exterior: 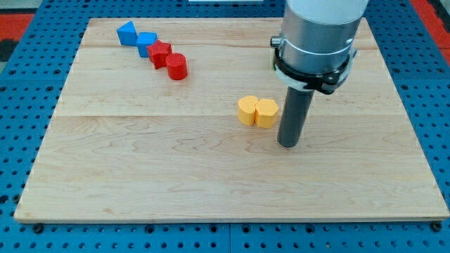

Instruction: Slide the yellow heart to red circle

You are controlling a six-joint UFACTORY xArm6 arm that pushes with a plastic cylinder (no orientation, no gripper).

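- Dark rod's lower end, my tip (288, 144), rests on the wooden board (211, 183) just to the view's right of the yellow hexagon; no jaws here, so nothing spreads or pinches
- Yellow hexagon (247, 110) touches the heart's right side
- Red circle (176, 67) sits well apart, up-left of the heart
- Red star (160, 53), blue cube (146, 43) and blue wedge-like block (127, 33) trail farther up-left
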